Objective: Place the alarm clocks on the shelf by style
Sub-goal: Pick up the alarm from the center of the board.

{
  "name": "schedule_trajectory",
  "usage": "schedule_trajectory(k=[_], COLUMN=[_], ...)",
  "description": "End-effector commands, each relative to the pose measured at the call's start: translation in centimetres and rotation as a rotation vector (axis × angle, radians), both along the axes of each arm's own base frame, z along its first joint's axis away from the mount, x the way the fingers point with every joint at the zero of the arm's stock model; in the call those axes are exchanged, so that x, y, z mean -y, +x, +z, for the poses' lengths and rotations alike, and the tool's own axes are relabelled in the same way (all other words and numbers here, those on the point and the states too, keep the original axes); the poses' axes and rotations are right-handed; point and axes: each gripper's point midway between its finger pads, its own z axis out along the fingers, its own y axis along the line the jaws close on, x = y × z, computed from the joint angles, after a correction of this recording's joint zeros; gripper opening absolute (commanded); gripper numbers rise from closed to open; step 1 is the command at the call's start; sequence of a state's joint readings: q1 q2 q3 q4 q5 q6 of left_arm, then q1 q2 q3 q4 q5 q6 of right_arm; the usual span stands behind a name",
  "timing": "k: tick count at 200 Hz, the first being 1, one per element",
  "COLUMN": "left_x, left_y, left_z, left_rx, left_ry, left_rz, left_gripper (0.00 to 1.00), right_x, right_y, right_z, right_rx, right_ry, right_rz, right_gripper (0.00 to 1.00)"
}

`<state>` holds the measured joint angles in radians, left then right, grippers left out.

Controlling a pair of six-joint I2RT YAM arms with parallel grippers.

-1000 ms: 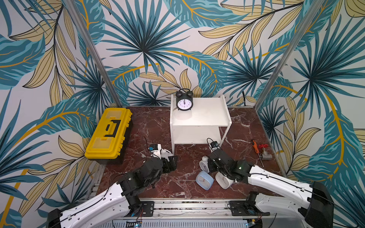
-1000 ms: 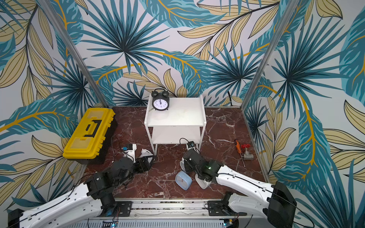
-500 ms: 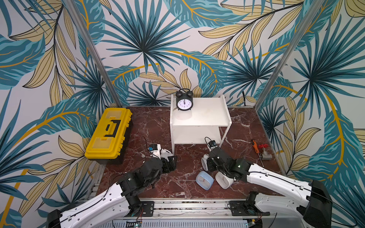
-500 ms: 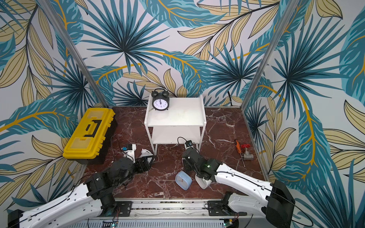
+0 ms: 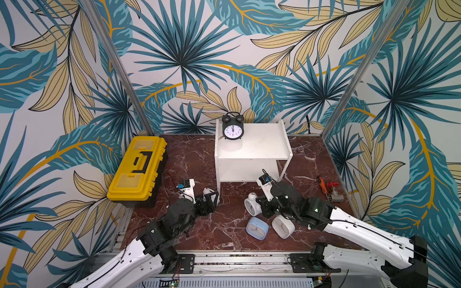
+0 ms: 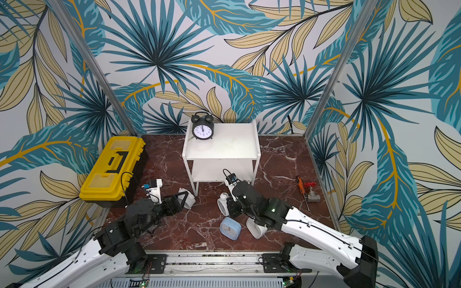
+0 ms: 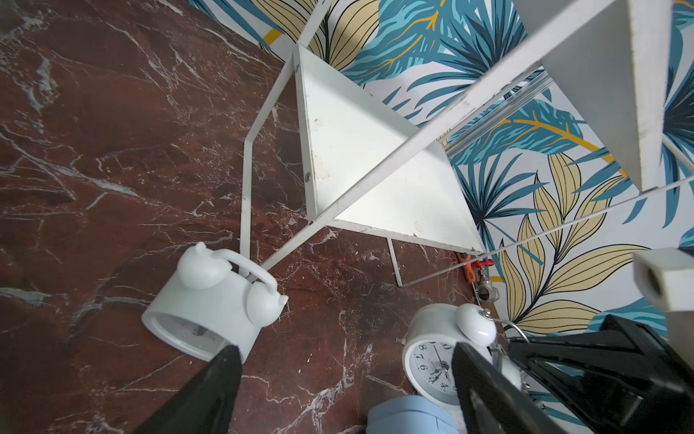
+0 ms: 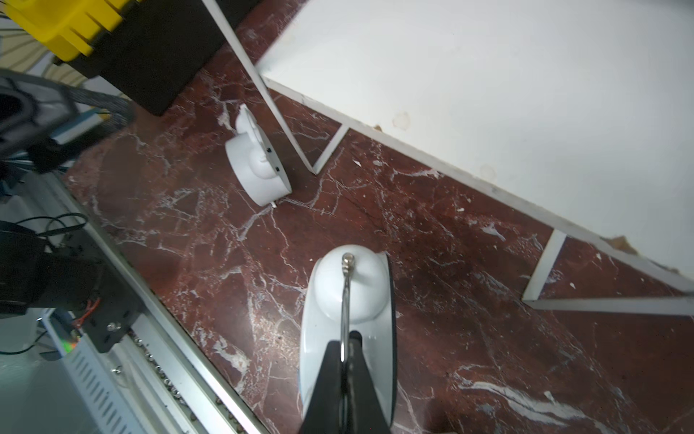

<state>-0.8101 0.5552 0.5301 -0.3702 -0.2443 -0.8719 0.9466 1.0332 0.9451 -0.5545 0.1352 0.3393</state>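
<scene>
A black twin-bell alarm clock [image 5: 232,127] [image 6: 202,129] stands on the top board of the white shelf [image 5: 259,147] [image 6: 232,147]. My right gripper [image 8: 343,357] [image 5: 260,207] is shut on the wire handle of a white twin-bell clock [image 8: 347,300] [image 5: 251,205] [image 7: 435,353] lifted off the floor in front of the shelf. Another white twin-bell clock [image 7: 210,312] [image 8: 257,165] [image 6: 188,197] lies tipped by a shelf leg, just beyond one fingertip of my open left gripper [image 7: 345,375] [image 5: 210,199]. A light blue square clock [image 5: 257,228] [image 6: 230,228] and a white square clock [image 5: 283,225] lie near the front.
A yellow toolbox [image 5: 137,169] [image 6: 112,169] sits at the left by the wall. An orange-handled screwdriver [image 5: 321,183] and a metal valve [image 5: 334,195] lie at the right wall. The shelf's lower board [image 7: 375,169] [image 8: 488,94] holds nothing. Patterned walls close in three sides.
My right gripper has shut on the white twin-bell clock's handle and shifted slightly left with it. The left arm has hardly moved.
</scene>
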Motion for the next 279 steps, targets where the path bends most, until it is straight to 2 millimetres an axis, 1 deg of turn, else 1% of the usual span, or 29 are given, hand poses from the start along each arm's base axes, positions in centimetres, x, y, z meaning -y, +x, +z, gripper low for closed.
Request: schedule_trajectory(k=[1,17,21,38,66,83,100,114,132,156,195,227,240,255,279], left_x=[0.5,1.6,2.0,2.8,3.2,3.6,4.0,4.3,4.7,4.8,4.5,4.7,4.8,4.9,5.0], left_y=[-0.1,-0.4,-0.3,-0.4,-0.5,-0.8,-0.8,-0.6,-0.5,-0.6,-0.7,-1.2,-1.2,-1.1,-1.3], left_z=[1.0,1.5,2.3,3.1,4.9,5.7,5.4,5.5,6.5,7.0,7.3,7.7,7.5,7.5,8.3], left_rx=[0.035,0.066,0.095,0.132,0.173,0.189,0.175,0.152,0.17,0.194,0.206,0.216,0.206,0.201,0.217], left_ry=[-0.01,-0.036,-0.063,-0.102,-0.164,-0.194,-0.237,-0.316,-0.392,-0.363,-0.352,-0.359,-0.354,-0.357,-0.383], left_rz=[-0.044,-0.108,-0.126,-0.178,-0.239,-0.293,-0.355,-0.411,-0.47,-0.496,-0.509,-0.557,-0.567,-0.575,-0.593], left_gripper=[0.92,0.94,0.94,0.95,0.95,0.95,0.94,0.93,0.92,0.92,0.93,0.94,0.94,0.94,0.95], right_x=[-1.0,-1.2,-1.1,-1.0,-1.2,-1.1,-0.7,-0.3,-0.4,-0.5,-0.4,-0.4,-0.3,-0.3,-0.4], right_y=[-0.8,-0.9,-0.9,-0.9,-1.6,-1.8,-1.8,-1.6,-1.6,-1.5,-1.7,-2.0,-2.1,-2.3,-2.6], right_z=[2.8,4.0,4.2,4.8,6.4,7.3,7.7,7.6,7.7,8.0,9.5,10.8,11.1,11.4,12.5], right_rx=[0.023,0.034,0.035,0.032,0.026,0.038,0.059,0.068,0.063,0.054,0.054,0.047,0.051,0.047,0.034], right_ry=[0.071,0.106,0.111,0.125,0.212,0.259,0.279,0.282,0.292,0.307,0.337,0.381,0.398,0.431,0.51], right_rz=[0.068,0.069,0.066,0.049,0.061,0.059,0.045,0.029,0.025,0.012,0.007,0.016,0.016,0.021,0.029], right_gripper=[0.0,0.0,0.0,0.0,0.0,0.0,0.0,0.0,0.0,0.0,0.0,0.0,0.0,0.0,0.0])
